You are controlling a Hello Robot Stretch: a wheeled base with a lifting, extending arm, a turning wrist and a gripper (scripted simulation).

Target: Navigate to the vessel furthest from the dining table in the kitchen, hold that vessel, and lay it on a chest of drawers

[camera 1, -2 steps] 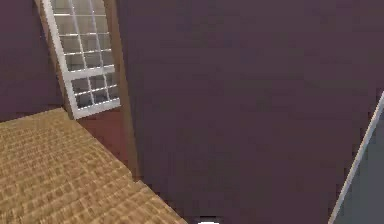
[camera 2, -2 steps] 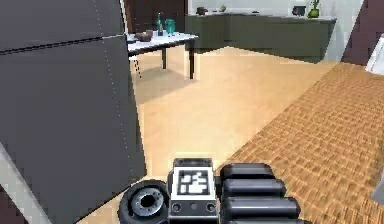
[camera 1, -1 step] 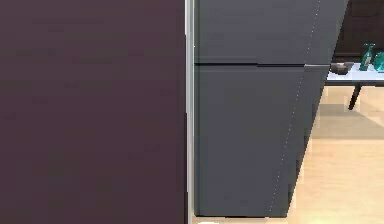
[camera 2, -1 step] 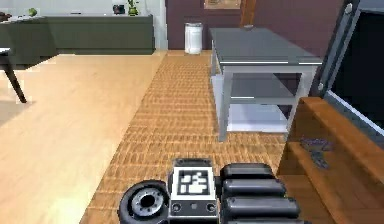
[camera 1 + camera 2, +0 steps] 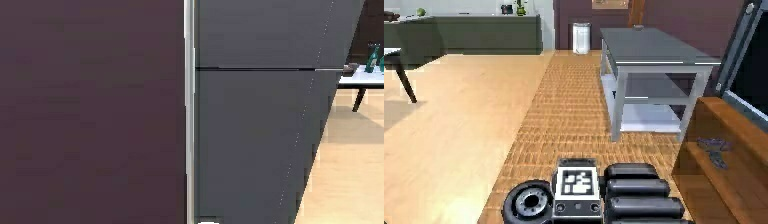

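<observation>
A small teal upright thing [image 5: 372, 57], perhaps a vessel, stands on a white table [image 5: 362, 88] at the forward view's right edge. Close ahead rise a tall grey fridge [image 5: 255, 120] and a dark maroon panel [image 5: 90, 110] to its left. At the arm side view's bottom edge lies the drawn-in arm [image 5: 642, 192] with a white marked square [image 5: 579, 183]. Left of the square sits a dark round body that I take for the gripper [image 5: 530, 205]. Its far end cannot be made out, so I cannot tell whether it holds anything.
A grey two-shelf table [image 5: 652, 62] stands on a brown woven rug [image 5: 574, 110]. A wooden shelf unit [image 5: 724, 160] is at the lower right. A white bin [image 5: 581, 38] and a long grey counter [image 5: 474, 32] line the far wall. Open wood floor [image 5: 464, 120] lies at left.
</observation>
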